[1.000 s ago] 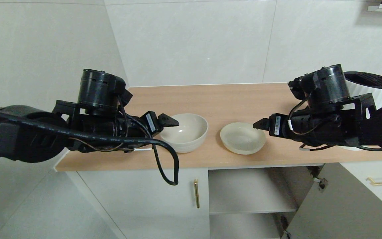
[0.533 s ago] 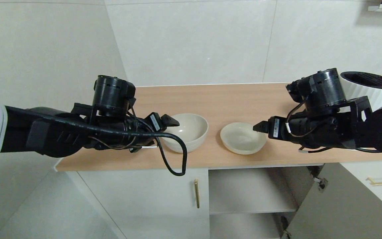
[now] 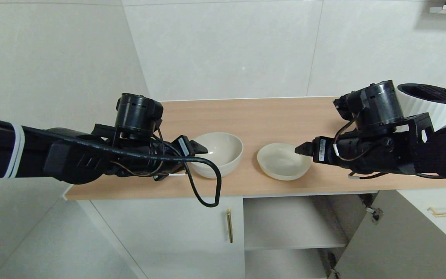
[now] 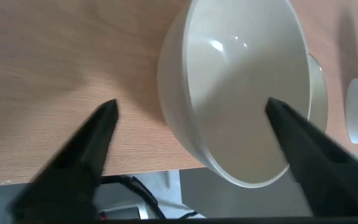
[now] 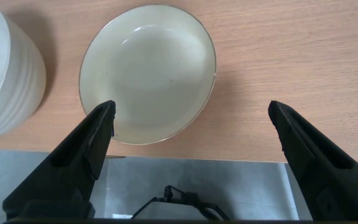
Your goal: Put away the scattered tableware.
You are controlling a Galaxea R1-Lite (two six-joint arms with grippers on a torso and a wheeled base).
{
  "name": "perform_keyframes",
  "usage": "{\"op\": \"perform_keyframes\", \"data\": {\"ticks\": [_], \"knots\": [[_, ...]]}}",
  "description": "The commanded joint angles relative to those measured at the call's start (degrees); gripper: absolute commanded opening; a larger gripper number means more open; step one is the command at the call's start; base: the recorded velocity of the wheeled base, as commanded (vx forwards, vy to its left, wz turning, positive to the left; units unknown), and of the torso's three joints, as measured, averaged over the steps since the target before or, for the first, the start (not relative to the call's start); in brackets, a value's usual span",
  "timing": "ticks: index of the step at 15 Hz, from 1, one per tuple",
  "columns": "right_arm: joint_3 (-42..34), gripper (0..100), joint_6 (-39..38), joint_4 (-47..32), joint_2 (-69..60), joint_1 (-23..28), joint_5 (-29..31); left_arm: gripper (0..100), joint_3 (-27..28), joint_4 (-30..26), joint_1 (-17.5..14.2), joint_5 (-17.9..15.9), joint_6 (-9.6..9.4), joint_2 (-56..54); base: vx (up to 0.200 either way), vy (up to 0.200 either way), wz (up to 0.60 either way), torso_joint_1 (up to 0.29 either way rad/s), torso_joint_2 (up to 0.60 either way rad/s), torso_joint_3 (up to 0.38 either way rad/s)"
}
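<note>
Two pale bowls sit on the wooden counter [image 3: 269,116]. The deep cream bowl [image 3: 219,153] [image 4: 241,93] is on the left. My left gripper [image 3: 199,148] [image 4: 190,104] is open at its left rim, one finger over the inside and the other outside the wall. The shallow bowl [image 3: 283,162] [image 5: 146,71] lies to the right of it. My right gripper [image 3: 301,148] [image 5: 190,109] is open at that bowl's right rim. One of its fingers is over the bowl's edge, the other is over bare wood.
A white ribbed container [image 3: 434,99] stands at the counter's back right, behind my right arm. Below the counter an open cabinet shows a shelf [image 3: 289,223], with its door [image 3: 378,240] swung out to the right. A closed door with a gold handle [image 3: 229,226] is to the left.
My left arm has come forward and lower, with its fingertips still at the deep bowl's rim. My right arm has sunk slightly. Neither bowl has moved.
</note>
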State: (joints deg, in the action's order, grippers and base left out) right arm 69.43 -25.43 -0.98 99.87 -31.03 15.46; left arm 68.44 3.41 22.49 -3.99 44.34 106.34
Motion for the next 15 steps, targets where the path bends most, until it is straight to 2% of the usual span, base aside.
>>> {"op": "perform_keyframes", "data": {"ticks": [1, 5, 11, 15], "knots": [[0.0, 100, 0.0, 0.0, 0.0, 0.0, 0.0, 0, -0.1, 0.0, 0.0, -0.1, 0.05, -0.2, 0.000, 0.000, 0.00, 0.000, 0.00, 0.000], [0.3, 100, 0.0, 0.1, 0.2, -0.1, 0.4, 0, -0.1, 0.0, 0.1, -0.1, 0.05, -0.6, 0.000, 0.000, 0.00, 0.000, 0.00, 0.000], [1.9, 100, 0.0, 0.6, 3.6, -0.1, 5.2, 0, -0.1, -0.1, 0.1, -0.1, -0.04, -1.4, 0.000, 0.000, 0.00, 0.000, 0.00, 0.000], [2.4, 100, 0.0, 0.8, 7.0, -0.1, 5.7, 0, -0.1, -0.1, 0.0, -0.1, -0.04, -1.7, 0.000, 0.000, 0.00, 0.000, 0.00, 0.000]]}}
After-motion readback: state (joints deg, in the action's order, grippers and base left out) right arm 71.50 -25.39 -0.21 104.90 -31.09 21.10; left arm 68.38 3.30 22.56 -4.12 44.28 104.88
